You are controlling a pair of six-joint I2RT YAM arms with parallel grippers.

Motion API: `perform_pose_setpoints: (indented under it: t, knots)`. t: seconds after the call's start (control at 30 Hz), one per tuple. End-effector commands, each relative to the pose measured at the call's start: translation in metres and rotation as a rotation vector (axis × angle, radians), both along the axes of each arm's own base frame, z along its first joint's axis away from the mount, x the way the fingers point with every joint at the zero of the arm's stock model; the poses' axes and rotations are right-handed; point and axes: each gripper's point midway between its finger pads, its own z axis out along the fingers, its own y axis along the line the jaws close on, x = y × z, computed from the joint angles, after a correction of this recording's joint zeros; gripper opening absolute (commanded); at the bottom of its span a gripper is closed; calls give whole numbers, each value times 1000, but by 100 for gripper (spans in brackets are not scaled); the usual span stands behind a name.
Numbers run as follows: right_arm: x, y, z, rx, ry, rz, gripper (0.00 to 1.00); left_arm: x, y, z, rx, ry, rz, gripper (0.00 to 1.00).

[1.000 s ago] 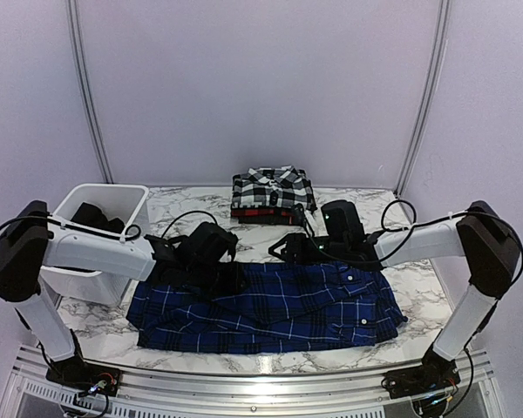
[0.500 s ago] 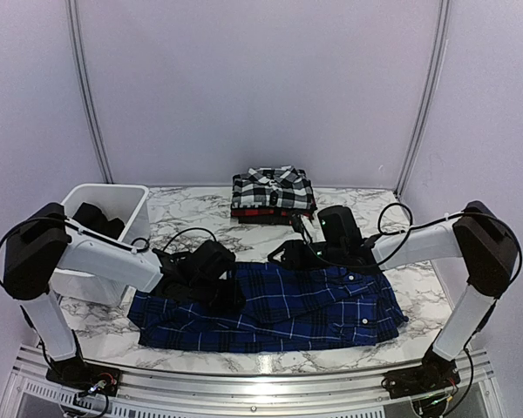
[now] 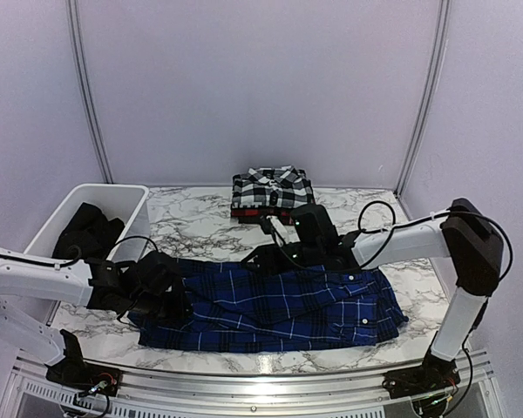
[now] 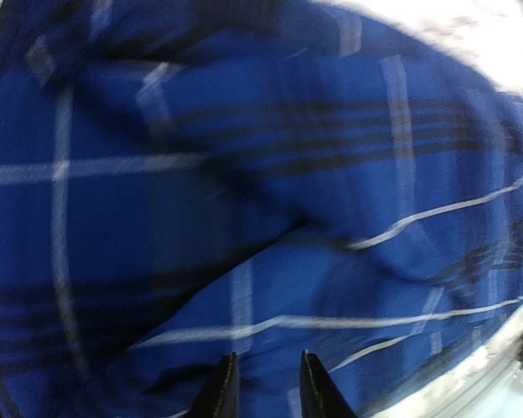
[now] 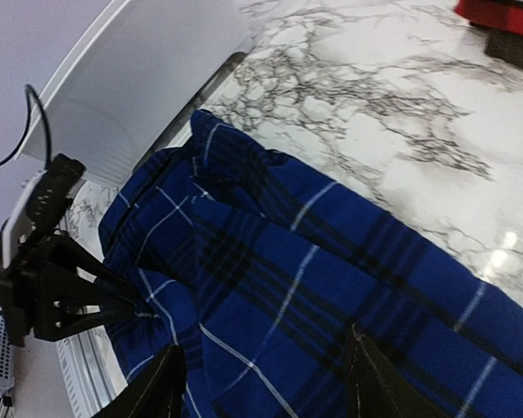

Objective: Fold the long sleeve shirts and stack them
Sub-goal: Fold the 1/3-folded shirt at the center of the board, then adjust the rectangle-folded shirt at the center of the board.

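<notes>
Blue shirt (image 3: 279, 305) lies beneath parted right jaws; left jaws meet its edge.

A spread shirt (image 3: 279, 305) lies along the table's (image 3: 200, 225) near edge; folded shirts (image 3: 273, 190) sit stacked mid far edge; a tub (image 3: 105, 187) stands at the left edge.

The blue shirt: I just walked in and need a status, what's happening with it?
Both arms are working on the blue shirt, spread across the table's front. The left gripper is closing over one end of it; the right gripper stands open at its far edge. A folded black-and-white shirt sits on a red shirt at the back.
</notes>
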Motion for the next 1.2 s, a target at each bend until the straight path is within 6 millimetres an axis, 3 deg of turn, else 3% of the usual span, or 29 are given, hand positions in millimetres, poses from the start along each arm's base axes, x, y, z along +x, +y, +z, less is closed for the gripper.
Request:
perform_pose_setpoints:
  t: [0.0,0.13,0.3,0.57,0.67,0.8,0.9,1.03,1.17]
  knots:
    - [-19,35,-6,0,1,106,57,-24,42,-26,88,96,82,22]
    - [-32,43,-23,-23,29,131,57,-26,52,-35,138,101,92,22]
    - [-35,31,-53,-67,77,103,57,-15,59,-53,231,120,113,19]
    - [-6,-21,-83,-137,175,-99,57,30,56,-67,324,113,91,19]
    - [-1,-31,-69,-110,163,-130,57,58,58,-71,341,123,89,18]
    - [8,-38,-29,-77,84,-172,58,106,62,-73,337,136,85,18]
    - [23,-62,-2,-69,12,-274,59,145,65,-76,340,145,84,18]
    - [38,-103,7,-156,-65,-377,60,185,82,-83,366,168,113,17]
    - [42,-145,-6,-297,-114,-458,61,219,98,-83,383,170,127,17]
